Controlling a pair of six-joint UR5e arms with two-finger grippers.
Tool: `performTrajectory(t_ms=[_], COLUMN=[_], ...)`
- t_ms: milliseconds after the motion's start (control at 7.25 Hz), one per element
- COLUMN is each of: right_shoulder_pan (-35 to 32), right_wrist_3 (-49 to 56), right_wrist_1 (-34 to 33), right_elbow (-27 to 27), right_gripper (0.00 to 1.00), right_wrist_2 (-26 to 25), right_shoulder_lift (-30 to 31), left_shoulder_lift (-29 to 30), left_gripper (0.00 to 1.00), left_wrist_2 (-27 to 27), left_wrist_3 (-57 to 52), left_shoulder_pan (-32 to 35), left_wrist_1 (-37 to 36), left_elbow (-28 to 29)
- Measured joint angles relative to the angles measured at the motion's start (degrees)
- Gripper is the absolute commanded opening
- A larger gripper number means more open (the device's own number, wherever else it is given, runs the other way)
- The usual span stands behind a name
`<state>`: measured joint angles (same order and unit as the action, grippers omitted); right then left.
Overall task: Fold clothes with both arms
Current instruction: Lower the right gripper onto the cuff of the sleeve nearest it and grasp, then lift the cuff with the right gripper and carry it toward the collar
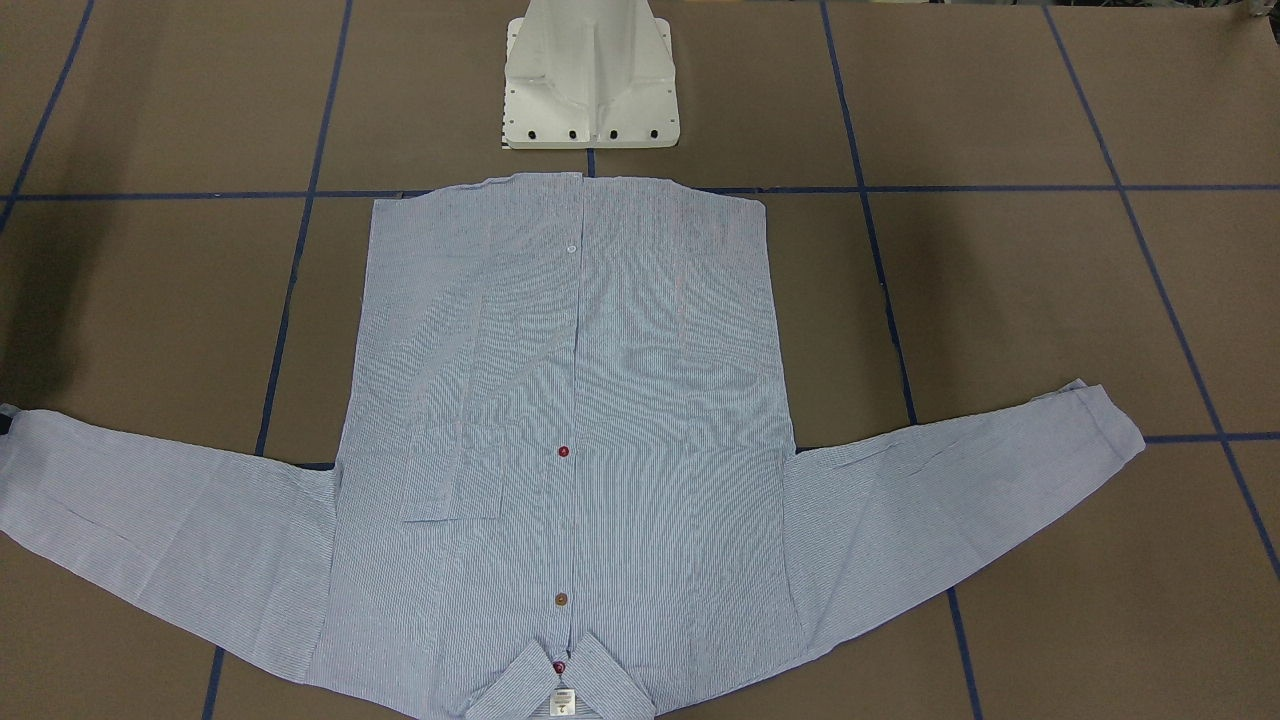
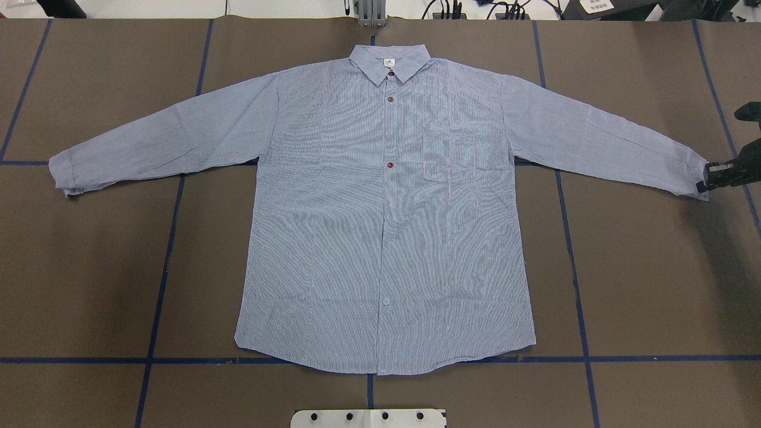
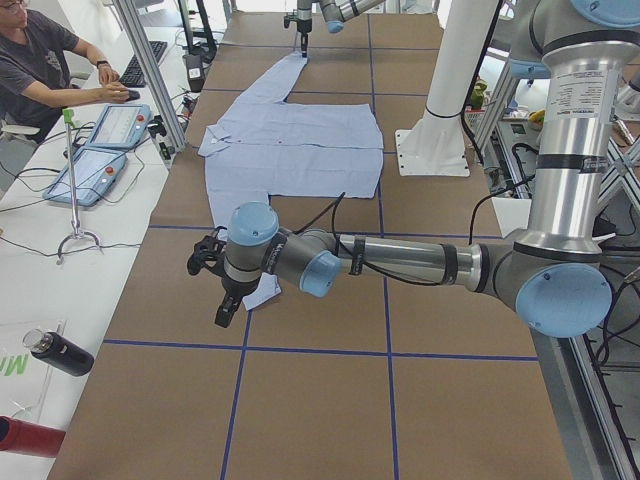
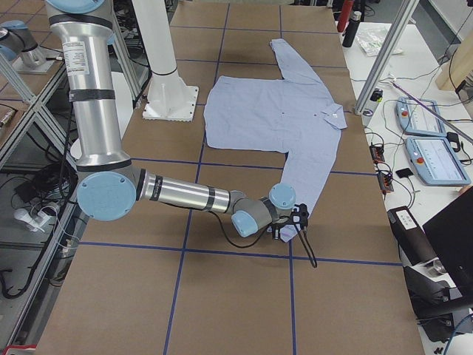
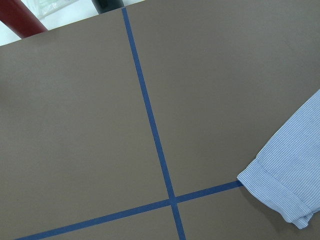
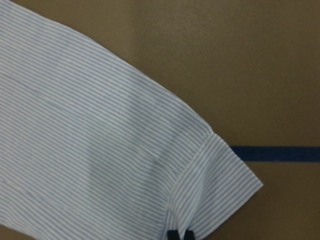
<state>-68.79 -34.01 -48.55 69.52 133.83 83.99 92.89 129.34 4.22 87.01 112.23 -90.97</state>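
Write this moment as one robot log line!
stage: unfolded | shirt: flat, sleeves spread | right gripper: at one cuff, grip unclear | left gripper: near other cuff, state unclear

Brown table [image 2: 89, 267], gridded with blue tape [image 5: 150, 120]; one tape cross lies below the left gripper [image 3: 222, 312]. Black flask [image 3: 58, 352] and red bottle [image 3: 25, 437] rest on the white bench [image 3: 60, 290] outboard of it. White pedestal [image 1: 590, 75] stands between the two grippers. Your teach pendants [image 4: 436, 159] sit beyond the table edge from the right gripper [image 2: 705, 179]. You, the operator [image 3: 40, 60], are seated, hand on the mouse [image 3: 132, 95].
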Motion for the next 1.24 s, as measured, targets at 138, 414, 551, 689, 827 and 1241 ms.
performTrajectory(t_ms=[138, 414, 551, 689, 827, 1241], right_shoulder_pan=[-0.1, -0.4, -1.0, -1.8, -2.7, -4.1], right_wrist_3=[0.0, 0.1, 0.1, 0.2, 0.1, 0.0], right_wrist_1=[0.1, 0.2, 0.4, 0.3, 0.1, -3.5], right_elbow=[0.8, 4.9, 8.4, 12.4, 15.6, 18.5], right_gripper=[0.0, 0.0, 0.0, 0.0, 0.0, 0.0], right_wrist_2=[0.2, 0.9, 2.2, 3.4, 4.7, 8.5], right_shoulder_lift=[0.0, 0.0, 0.0, -0.1, -0.3, -8.7], left_shoulder_lift=[0.0, 0.0, 0.1, 0.3, 0.3, 0.4], left_gripper=[1.0, 1.0, 1.0, 1.0, 1.0, 1.0], left_wrist_2=[0.0, 0.0, 0.0, 0.0, 0.0, 0.0], left_wrist_3=[0.0, 0.1, 0.4, 0.8, 1.0, 1.1], left_shoulder_pan=[0.0, 0.0, 0.0, 0.0, 0.0, 0.0], left_wrist_1=[0.0, 0.0, 0.0, 0.0, -0.1, -0.1], left_elbow=[0.0, 0.0, 0.0, 0.0, 0.0, 0.0])
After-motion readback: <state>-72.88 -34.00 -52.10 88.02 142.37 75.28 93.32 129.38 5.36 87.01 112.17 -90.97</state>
